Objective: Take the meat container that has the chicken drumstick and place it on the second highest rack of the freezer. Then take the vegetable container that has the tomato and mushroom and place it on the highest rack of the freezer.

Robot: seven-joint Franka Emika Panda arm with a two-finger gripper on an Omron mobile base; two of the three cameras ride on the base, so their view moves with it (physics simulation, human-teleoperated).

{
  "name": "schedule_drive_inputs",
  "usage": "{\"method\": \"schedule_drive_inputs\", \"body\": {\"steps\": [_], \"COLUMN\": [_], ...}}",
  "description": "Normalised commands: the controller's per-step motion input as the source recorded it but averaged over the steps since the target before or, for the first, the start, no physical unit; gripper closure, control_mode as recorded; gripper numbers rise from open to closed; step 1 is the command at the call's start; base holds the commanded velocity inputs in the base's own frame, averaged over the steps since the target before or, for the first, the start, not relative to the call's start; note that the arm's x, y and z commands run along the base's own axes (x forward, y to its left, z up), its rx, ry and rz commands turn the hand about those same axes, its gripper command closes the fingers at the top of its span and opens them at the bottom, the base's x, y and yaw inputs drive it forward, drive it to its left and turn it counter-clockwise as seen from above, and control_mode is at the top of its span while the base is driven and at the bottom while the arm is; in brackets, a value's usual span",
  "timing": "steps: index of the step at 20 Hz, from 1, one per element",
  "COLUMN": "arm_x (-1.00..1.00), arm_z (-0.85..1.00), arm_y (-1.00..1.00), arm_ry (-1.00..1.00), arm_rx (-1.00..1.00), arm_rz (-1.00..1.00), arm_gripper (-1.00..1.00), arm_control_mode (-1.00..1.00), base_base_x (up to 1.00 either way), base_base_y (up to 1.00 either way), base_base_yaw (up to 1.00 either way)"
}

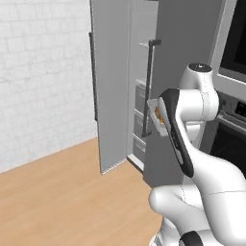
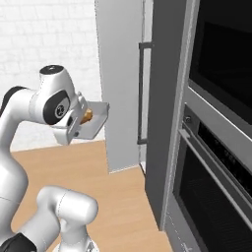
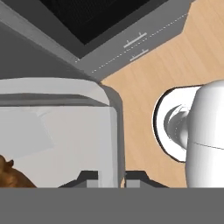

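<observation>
1. one white brick wall [image 1: 38,72] stands at the far left, above one wooden floor [image 1: 72,197].
2. one freezer [image 1: 182,57], tall and grey, stands right of the wall; its one door [image 1: 111,81] is swung open, and light-grey shelves and drawers show in the gap behind it.
3. one long dark bar handle [image 1: 150,86] runs upright on the closed grey panel beside that gap.
4. one meat container [image 2: 96,118], a pale tray, is held up in the air in front of the freezer, near the handle in the left base view and just before the open door's edge in the right base view.
5. the container is tipped, not level: in the right base view its open side faces toward the arm and its flat bottom faces the freezer. its long axis cannot be told.
6. one chicken drumstick [image 2: 87,115], a golden-brown lump, lies inside the container at the end nearest the hand; in the hand view it shows at the lower left corner of the tray floor. which way it points cannot be told.
7. one gripper [image 3: 111,177]: its jaws are clenched on the container's wall, one dark tip on each side of the rim in the hand view.
8. one black-fronted oven [image 2: 221,147] stands at the far right, next to the freezer.
</observation>
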Motion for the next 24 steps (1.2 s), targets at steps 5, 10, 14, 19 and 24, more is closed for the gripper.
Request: {"method": "schedule_drive_inputs", "body": {"steps": [5,10,14,19,24], "arm_x": [0.0,0.0,0.0,0.0,0.0], "arm_z": [0.0,0.0,0.0,0.0,0.0], "arm_y": [0.0,0.0,0.0,0.0,0.0], "arm_ry": [0.0,0.0,0.0,0.0,0.0], "arm_rx": [0.0,0.0,0.0,0.0,0.0], "arm_rz": [0.0,0.0,0.0,0.0,0.0], "arm_gripper": [1.0,1.0,1.0,1.0,1.0], "arm_control_mode": [1.0,1.0,1.0,1.0,1.0], "base_base_x": [0.65,0.64,0.6,0.62,0.58], "base_base_y": [0.63,0.54,0.42,0.35,0.27], "base_base_yaw": [-0.17,-0.2,-0.24,-0.26,-0.33]}}
